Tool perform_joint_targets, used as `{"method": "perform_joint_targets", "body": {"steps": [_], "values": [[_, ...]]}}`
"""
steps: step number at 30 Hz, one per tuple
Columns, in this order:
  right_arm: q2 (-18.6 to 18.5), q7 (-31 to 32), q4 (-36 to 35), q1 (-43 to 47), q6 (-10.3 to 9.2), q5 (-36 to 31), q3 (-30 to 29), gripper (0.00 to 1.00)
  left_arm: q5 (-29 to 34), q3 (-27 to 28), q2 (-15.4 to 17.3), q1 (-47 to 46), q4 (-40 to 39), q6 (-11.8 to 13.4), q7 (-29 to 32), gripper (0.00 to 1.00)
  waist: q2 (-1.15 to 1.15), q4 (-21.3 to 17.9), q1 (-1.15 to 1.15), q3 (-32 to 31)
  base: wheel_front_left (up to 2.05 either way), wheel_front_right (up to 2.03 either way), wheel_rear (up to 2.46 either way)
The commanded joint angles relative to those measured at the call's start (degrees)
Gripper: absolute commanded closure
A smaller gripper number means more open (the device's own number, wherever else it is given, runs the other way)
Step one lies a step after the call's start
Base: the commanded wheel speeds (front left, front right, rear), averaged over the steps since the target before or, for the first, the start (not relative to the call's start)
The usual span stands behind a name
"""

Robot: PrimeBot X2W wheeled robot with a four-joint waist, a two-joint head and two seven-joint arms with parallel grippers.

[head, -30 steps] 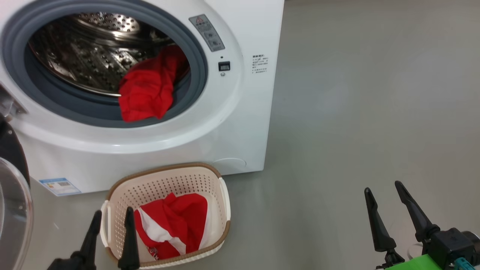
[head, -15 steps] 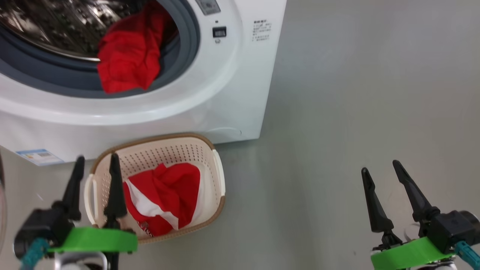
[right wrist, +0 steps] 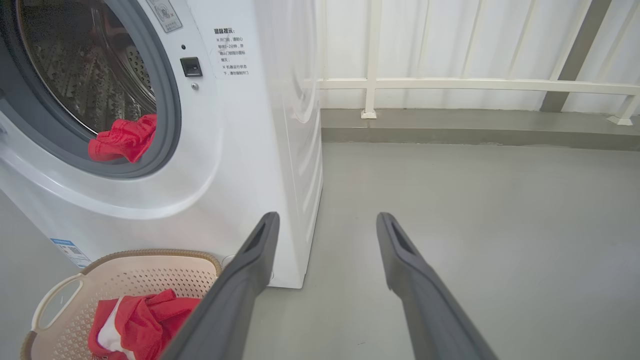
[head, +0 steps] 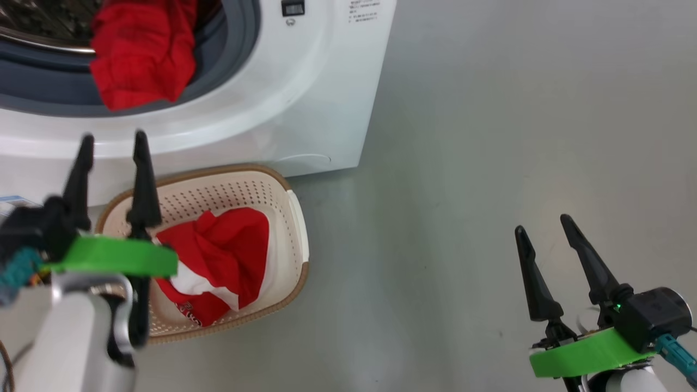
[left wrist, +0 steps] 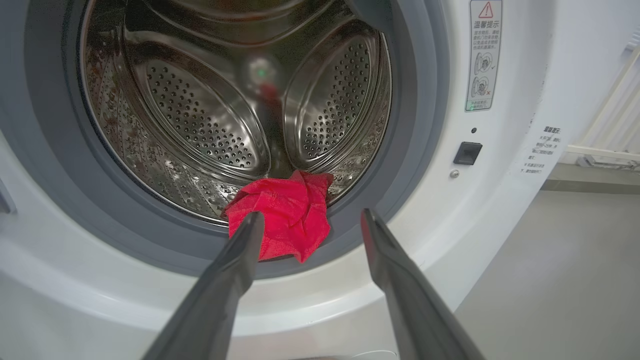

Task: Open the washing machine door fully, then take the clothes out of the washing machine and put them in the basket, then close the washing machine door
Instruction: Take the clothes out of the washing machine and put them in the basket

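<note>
Faces a big white boxy front-loading washing machine on a smooth grey floor. Shows one bright red fabric garment draped out of the perforated steel drum and over the grey rubber ring, at the lower right of the opening. Shows a small cream-white perforated plastic basket with a brown woven-look rim on the floor just before the machine's front; cannot tell whether touching it. Shows inside it a second red garment with white trim, crumpled. Carries the left gripper above the basket's left side, long dark fingers spread wide with nothing between them, pointed toward the drum mouth and the hanging garment, not touching it. Carries the right gripper over bare floor, well right of the basket, fingers likewise spread and empty.
</note>
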Motion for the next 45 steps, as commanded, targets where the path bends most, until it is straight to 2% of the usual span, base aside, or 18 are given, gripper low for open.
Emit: {"method": "perform_joint_targets", "body": {"steps": [1,21,27,38,45], "values": [[-0.8,-0.4,-1.2,-1.8,0.35,0.6,1.2,0.00,0.5,1.7,2.3,-3.3,-0.2,-0.1,0.1,0.00,0.00,-0.7,0.00,1.3,0.00,0.00,0.00],[-0.8,-0.4,-0.5,-5.6,0.35,0.7,2.9,0.00,2.0,-0.6,7.6,-30.7,21.5,-3.3,4.3,0.00,0.00,-2.7,0.00,10.0,0.00,0.00,0.00],[-0.8,-0.4,1.1,-6.5,0.35,0.9,4.4,0.00,1.4,-1.7,8.1,-37.8,29.3,-4.9,8.9,0.00,0.00,-3.6,0.00,11.4,0.00,0.00,0.00],[-0.8,-0.4,2.2,-7.2,0.35,1.8,5.8,0.00,0.7,-3.0,9.0,-47.5,42.9,-6.2,16.9,0.00,0.00,-5.3,0.00,12.8,0.00,0.00,0.00],[-0.8,-0.4,1.4,-7.8,0.35,1.9,6.6,0.00,1.1,-4.1,9.9,-50.4,49.4,-6.2,19.6,0.00,0.00,-7.0,0.00,13.4,0.00,0.00,0.00]]}}
